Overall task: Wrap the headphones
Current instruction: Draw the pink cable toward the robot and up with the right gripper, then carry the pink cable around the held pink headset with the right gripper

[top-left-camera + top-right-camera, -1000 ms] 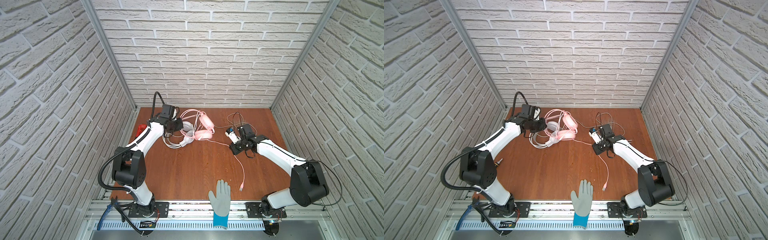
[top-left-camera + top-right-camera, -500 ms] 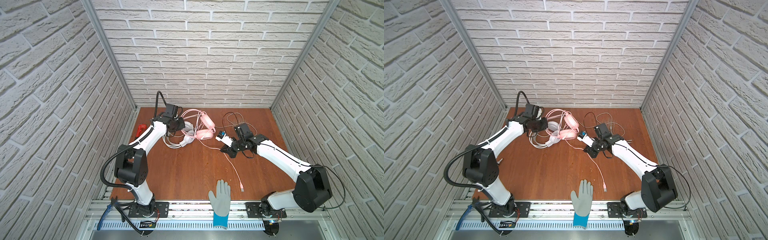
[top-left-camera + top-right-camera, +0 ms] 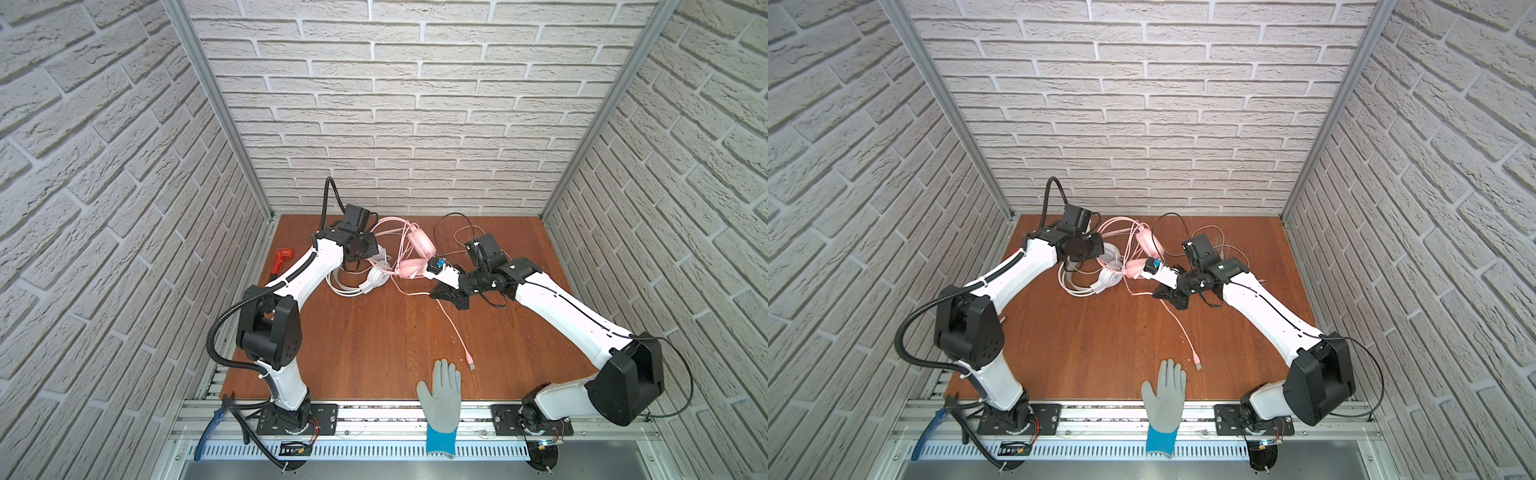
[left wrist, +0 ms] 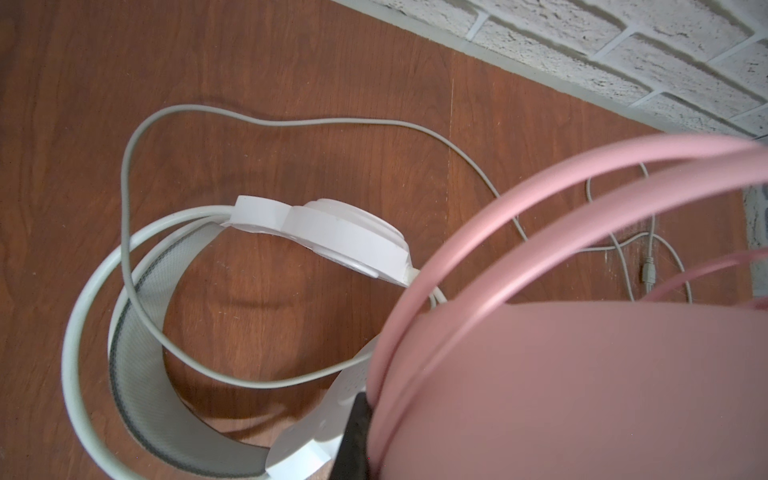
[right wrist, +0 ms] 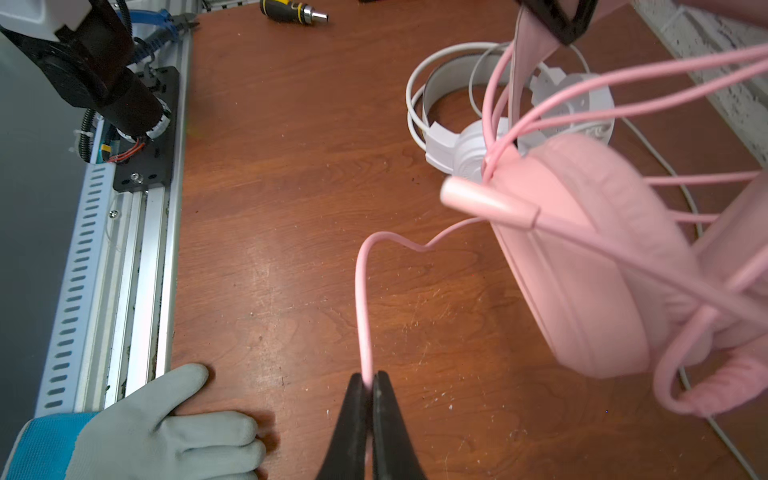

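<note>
At table (image 3: 374, 332) front edge in both top views: grey glove (image 3: 440, 395), palm down. Only in right wrist view: screwdriver (image 5: 293, 10) by that edge, and right gripper (image 5: 368, 380) clenched on pink cable (image 5: 361, 291). Mid-table toward back edge: pink headphones (image 3: 409, 266) hanging, pinched tight in left gripper (image 5: 557, 29); white headphones (image 3: 376, 280) flat, partly beneath. Clear only in a top view: red tool (image 3: 281, 259) by left edge.

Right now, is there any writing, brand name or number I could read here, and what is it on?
No readable text anywhere.
Blue patch on the right gripper: too small to read.
Pink headset, white headset, grey glove: no lettering visible.
</note>
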### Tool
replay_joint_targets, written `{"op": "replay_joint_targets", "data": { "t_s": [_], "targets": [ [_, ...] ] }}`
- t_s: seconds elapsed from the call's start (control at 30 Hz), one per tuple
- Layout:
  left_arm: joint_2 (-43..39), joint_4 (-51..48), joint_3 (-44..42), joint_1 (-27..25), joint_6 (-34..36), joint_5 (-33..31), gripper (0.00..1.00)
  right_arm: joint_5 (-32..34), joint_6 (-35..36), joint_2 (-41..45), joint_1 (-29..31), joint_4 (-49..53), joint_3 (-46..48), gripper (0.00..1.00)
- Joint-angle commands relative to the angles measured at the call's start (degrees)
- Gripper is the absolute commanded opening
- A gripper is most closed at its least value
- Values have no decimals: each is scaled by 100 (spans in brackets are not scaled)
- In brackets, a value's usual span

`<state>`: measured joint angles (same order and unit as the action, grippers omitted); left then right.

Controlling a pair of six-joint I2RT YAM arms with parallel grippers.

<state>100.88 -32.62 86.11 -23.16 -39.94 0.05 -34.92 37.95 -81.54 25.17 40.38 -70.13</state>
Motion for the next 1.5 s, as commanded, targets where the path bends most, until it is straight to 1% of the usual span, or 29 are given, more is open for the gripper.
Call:
{"op": "replay_joint_targets", "data": {
  "t_s": [0.0, 0.13, 0.33, 0.53, 0.6, 0.67, 0.8, 0.87, 1.0, 1.47],
  "targets": [
    [35, 241, 265, -121, -194, 37, 0, -322, 177, 43, 41, 115, -232, 6],
    [131, 161, 284, -211, -125, -5, 0, -376, 121, -20, 36, 180, -367, 6],
    [230, -53, 328, -364, 123, -102, 0, -250, -121, -146, 41, 382, -659, 6],
    [214, -256, 293, -466, 466, -178, 0, 194, -407, -301, 31, 563, -913, 6],
    [188, -284, 267, -503, 590, -186, 0, 349, -730, -319, 32, 469, -959, 6],
    [178, -312, 254, -545, 682, -207, 0, 402, -799, -336, 24, 409, -998, 6],
    [198, -350, 249, -626, 887, -152, 0, 772, -1109, -372, 23, 230, -1072, 6],
    [186, -348, 232, -654, 981, -72, 0, 1180, -1324, -389, 19, 82, -1060, 6],
    [156, -324, 163, -689, 1130, 109, 0, 1822, -1522, -411, -3, -191, -994, 6],
    [50, -338, 47, -769, 1577, 649, 0, 2712, -2388, -867, -390, -520, -1221, 6]
  ]
}}
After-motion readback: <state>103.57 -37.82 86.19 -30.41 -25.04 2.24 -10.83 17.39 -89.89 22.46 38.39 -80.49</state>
